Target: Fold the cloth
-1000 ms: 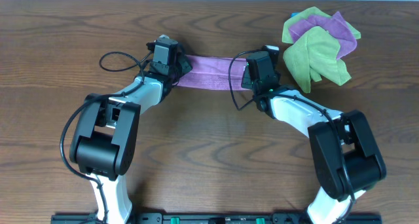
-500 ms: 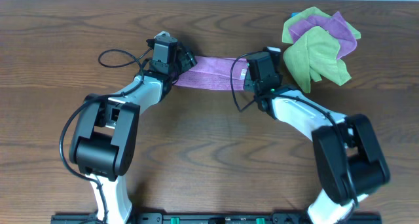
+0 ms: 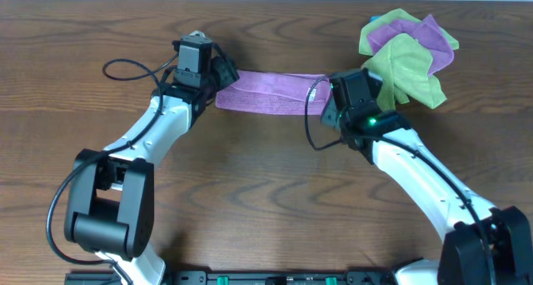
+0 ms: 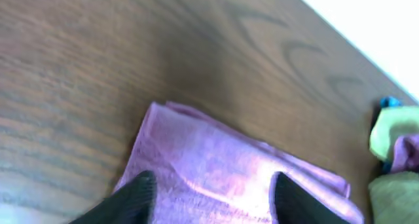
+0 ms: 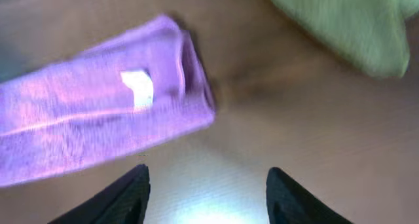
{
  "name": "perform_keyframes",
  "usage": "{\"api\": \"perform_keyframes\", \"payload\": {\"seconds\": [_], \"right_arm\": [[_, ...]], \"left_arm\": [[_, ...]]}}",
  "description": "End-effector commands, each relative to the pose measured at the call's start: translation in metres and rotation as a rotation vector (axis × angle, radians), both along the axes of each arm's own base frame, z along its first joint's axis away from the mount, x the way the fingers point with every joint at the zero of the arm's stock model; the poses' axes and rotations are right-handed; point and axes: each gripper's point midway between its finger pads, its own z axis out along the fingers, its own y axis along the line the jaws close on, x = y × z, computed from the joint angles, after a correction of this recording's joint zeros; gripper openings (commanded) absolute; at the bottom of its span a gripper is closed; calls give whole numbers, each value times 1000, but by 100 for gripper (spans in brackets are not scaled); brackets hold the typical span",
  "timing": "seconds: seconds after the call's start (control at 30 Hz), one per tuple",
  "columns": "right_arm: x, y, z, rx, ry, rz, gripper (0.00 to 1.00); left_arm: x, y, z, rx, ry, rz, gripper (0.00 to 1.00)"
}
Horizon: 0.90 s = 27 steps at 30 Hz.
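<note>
- The cloth (image 3: 268, 94) lay as a long, narrow, layered strip toward 12 o'clock on the table (image 3: 266, 202), its long axis running from 9 to 3 o'clock.
- The left gripper (image 4: 213, 188) hovered over the strip's 9 o'clock end, released, with nothing between its fingers.
- The right gripper (image 5: 209, 181) stood just off the 3 o'clock end, above bare wood, likewise released and empty.
- Judgement: the step in hand appeared to be the next fold, one short end over the other. A good grip would catch every layer at the end, near the white label (image 5: 137, 88), so that no layer slid out.
- The pile of green cloths (image 3: 408, 60) lay near, at 2 o'clock from the strip's right end, and a wide swing there could have snagged it.
- The table's far edge ran close at 12 o'clock, while open wood lay toward 6 o'clock.
</note>
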Motion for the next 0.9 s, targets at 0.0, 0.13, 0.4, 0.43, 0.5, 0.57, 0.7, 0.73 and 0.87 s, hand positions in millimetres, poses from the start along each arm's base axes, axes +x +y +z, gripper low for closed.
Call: {"api": "perform_keyframes", "payload": {"seconds": [0.0, 0.13, 0.4, 0.43, 0.5, 0.57, 0.7, 0.73, 0.87], "right_arm": [[-13, 17, -3, 208, 82, -127, 61], [-16, 25, -4, 306, 114, -192, 66], [-7, 34, 1, 384, 87, -213, 64], [-7, 34, 0, 390, 87, -222, 64], [-8, 34, -3, 396, 88, -232, 64], [-12, 32, -9, 398, 99, -247, 64], [-22, 33, -30, 433, 120, -267, 63], [-24, 34, -35, 446, 121, -270, 63], [-33, 33, -56, 483, 115, -297, 63]], "left_arm": [[-1, -8, 2, 13, 1, -27, 43], [-3, -11, -8, 80, 1, -71, 25], [-3, -4, -38, 194, 30, -98, 13], [-3, -4, -43, 199, 37, -102, 13], [-4, -4, -52, 204, 53, -107, 12], [-5, -4, -63, 210, 74, -110, 12], [-7, -5, -74, 218, 92, -117, 11], [-6, -5, -74, 224, 91, -114, 12], [-6, -6, -78, 254, 86, -116, 12]]}}
